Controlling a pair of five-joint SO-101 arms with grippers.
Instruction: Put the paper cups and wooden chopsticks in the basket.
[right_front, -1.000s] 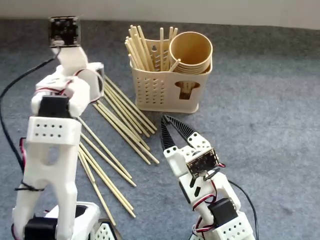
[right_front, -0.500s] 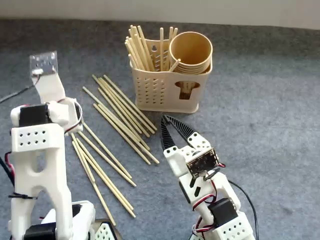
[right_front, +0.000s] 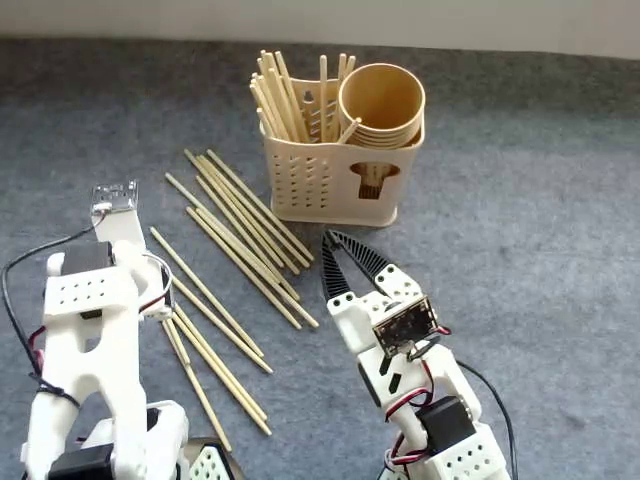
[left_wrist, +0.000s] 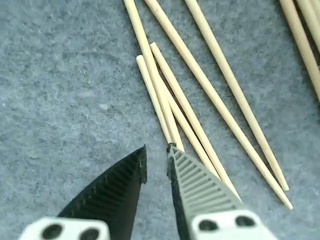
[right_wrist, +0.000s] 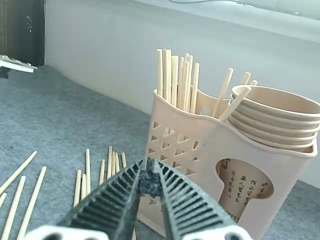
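high view: grey felt-like table covering (right_front: 540, 200), one, matted and fibrous, under everything. arms, two, white plastic with perforated housings: left arm (right_front: 90, 330) over the far ends of the leftmost loose sticks, right arm (right_front: 400, 350) just in front of the basket. basket (right_front: 330, 185), one, cream plastic, slotted walls, a keyhole-shaped cut-out in front, two compartments. paper cups (right_front: 382, 100), tan, nested in one stack in the basket's right compartment, about five rims showing. wooden chopsticks in basket (right_front: 285, 95), pale round sticks, roughly ten, upright and fanned in the left compartment, one leaning against the cups. loose chopsticks (right_front: 240, 230), some fifteen, lying diagonally on the felt from beside the basket toward the left arm; overlaps bar an exact count. right gripper (right_wrist: 148, 169), black ribbed jaws, tips pressed together, nothing between them, pointing at the basket front. left gripper (left_wrist: 157, 149), one black and one grey ribbed jaw, parted by a narrow gap, holding nothing, grey jaw above three bunched sticks.
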